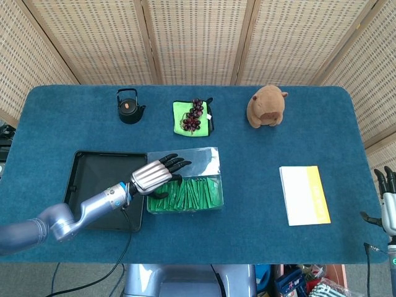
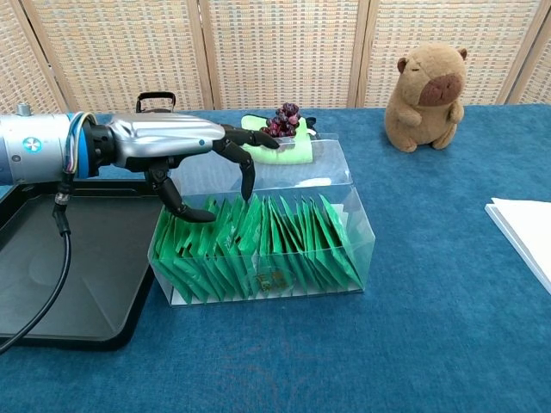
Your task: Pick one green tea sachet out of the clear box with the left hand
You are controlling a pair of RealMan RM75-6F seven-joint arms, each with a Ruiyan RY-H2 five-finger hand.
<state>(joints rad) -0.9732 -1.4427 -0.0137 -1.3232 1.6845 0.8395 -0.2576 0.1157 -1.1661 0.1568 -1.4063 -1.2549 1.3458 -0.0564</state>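
Green sachets [image 2: 258, 245] pack the box [image 2: 344, 258] tightly, so the left hand [image 2: 185, 151], spread wide and empty, should pinch just 1 top edge.

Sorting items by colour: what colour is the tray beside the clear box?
Black; the tray shows best in the head view.

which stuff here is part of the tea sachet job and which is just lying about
Part of the job:
left hand, fingers spread over the box
clear box
green tea sachets

Lying about:
black tray
teapot
grapes on green cloth
capybara toy
booklet
right hand, idle
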